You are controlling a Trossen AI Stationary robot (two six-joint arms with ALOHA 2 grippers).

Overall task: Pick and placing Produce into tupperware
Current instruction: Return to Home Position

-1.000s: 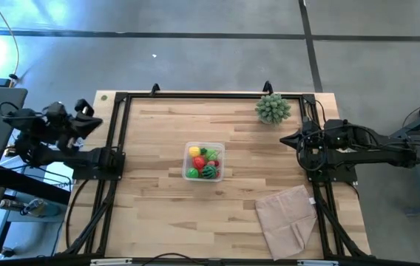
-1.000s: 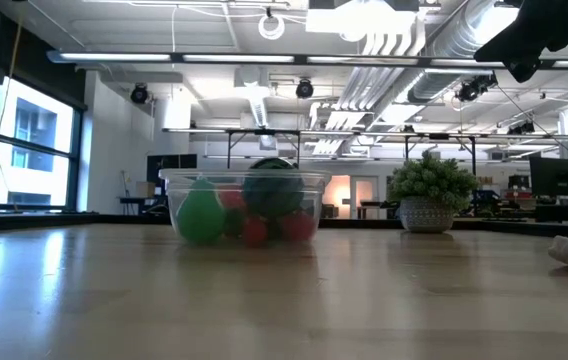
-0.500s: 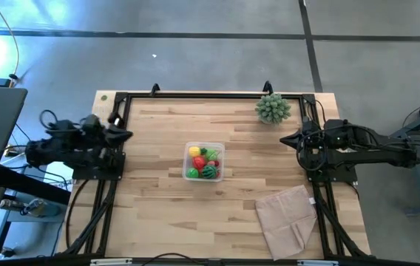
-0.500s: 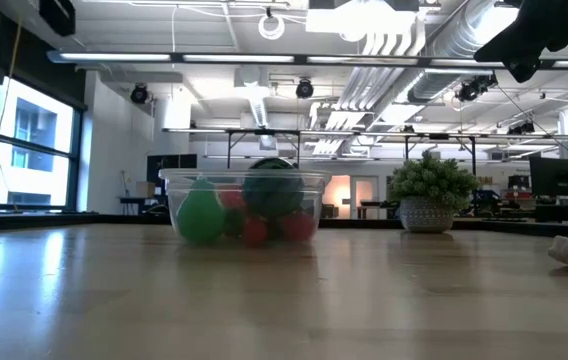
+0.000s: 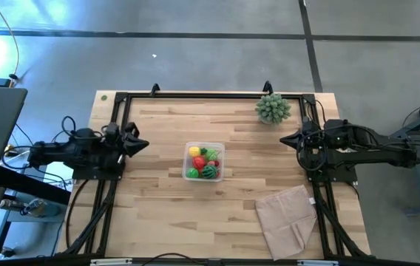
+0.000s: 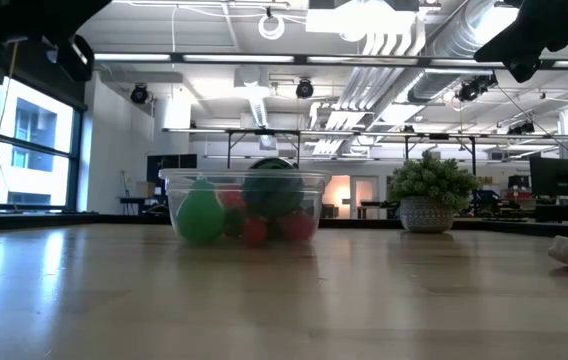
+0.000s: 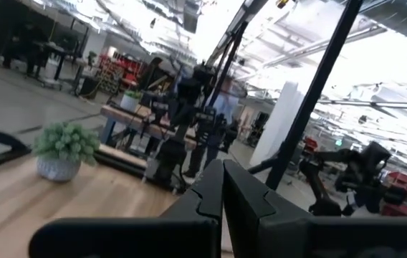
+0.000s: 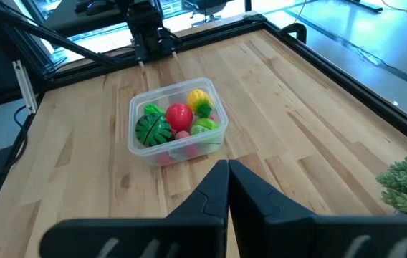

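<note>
Left gripper (image 5: 139,144): fingers (image 7: 207,192) pressed together, nothing between them. It sits at the left edge of the worktop (image 5: 158,214), just over the black frame rail (image 5: 121,122), and aims toward the middle. Right gripper (image 5: 285,138): fingers (image 8: 214,188) also closed and empty, parked at the right edge, pointing at the tupperware (image 6: 244,176).

The tupperware stands mid-worktop, well apart from both grippers. All the produce (image 5: 202,162) seen is inside it, none loose on the wood.

Task looks done, only parking the arms is left. Risks as I judge them:
- Left arm hangs close to the rail and the cables beside it, so a low or wide swing could clip or snag.
- The tub is likely light, and any sweep inward would shove it.
- The green melon (image 8: 152,129) pokes above the rim in the low view, so a bump could roll it out.

Plant (image 5: 272,108) and cloth (image 5: 288,219) lie on the right side, near the right arm's base, clear unless that arm moves.
</note>
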